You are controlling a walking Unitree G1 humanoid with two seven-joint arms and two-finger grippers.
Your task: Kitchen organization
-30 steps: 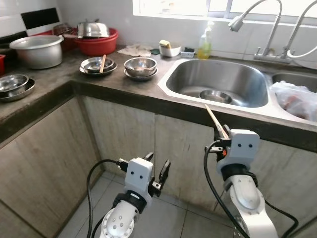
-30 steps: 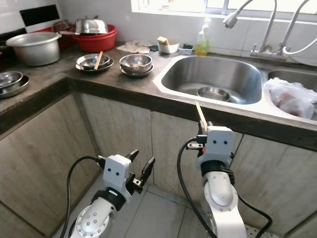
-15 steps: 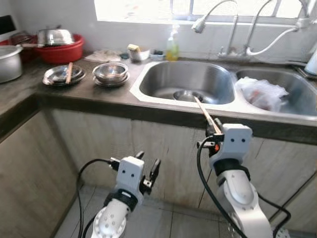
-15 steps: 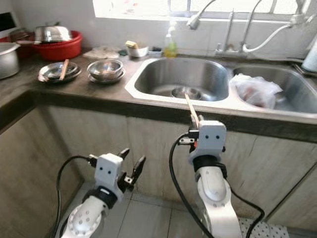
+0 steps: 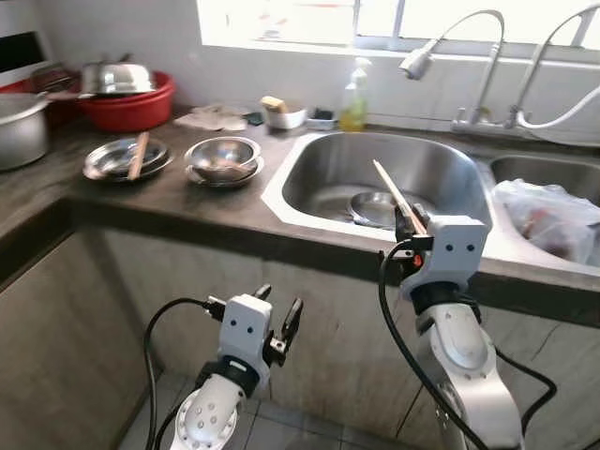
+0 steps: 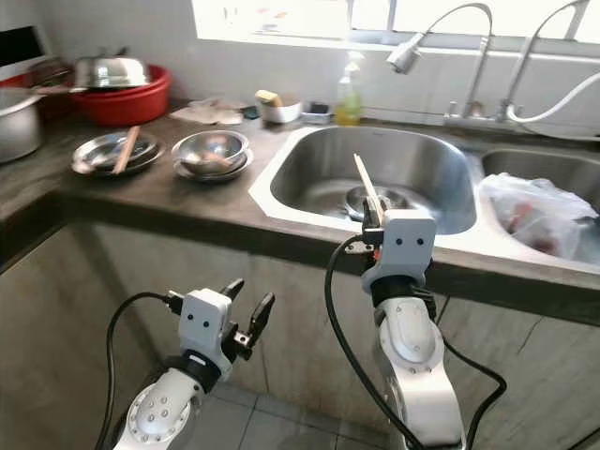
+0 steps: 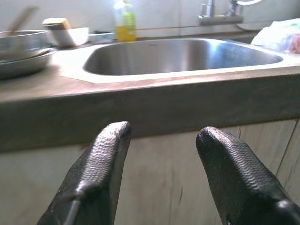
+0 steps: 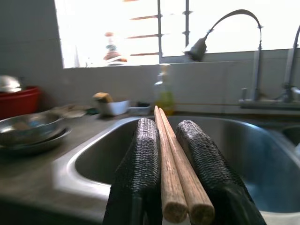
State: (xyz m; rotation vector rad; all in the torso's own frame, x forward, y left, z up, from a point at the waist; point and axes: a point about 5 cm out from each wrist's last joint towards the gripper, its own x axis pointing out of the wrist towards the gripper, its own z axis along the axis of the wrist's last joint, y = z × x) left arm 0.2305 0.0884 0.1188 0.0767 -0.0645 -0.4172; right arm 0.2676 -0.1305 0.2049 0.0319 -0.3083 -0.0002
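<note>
The right hand [image 8: 171,140] was clamped on 2 chopsticks [image 8: 173,164], which lay side by side between its fingers [image 8: 140,159] and stuck up and forward past the tips. The hand was raised in front of the table [image 5: 187,202] edge, higher than the near rim of the sink [image 5: 309,202], and the chopsticks' far ends [image 5: 384,178] pointed over the basin toward a steel dish [image 5: 375,208] lying in it. The left hand [image 5: 277,319] hung low before the cabinet front, below the table edge, its 2 fingers [image 7: 98,164] apart and holding nothing. On the table left of the sink sat a steel bowl [image 5: 222,157], and beside it a plate [image 5: 124,159] with another chopstick [image 5: 138,155] lying across it. A red basin [image 5: 127,101] stood by the wall. A soap bottle [image 5: 353,97] stood behind the sink, and a plastic bag [image 5: 553,211] lay in the right basin.
</note>
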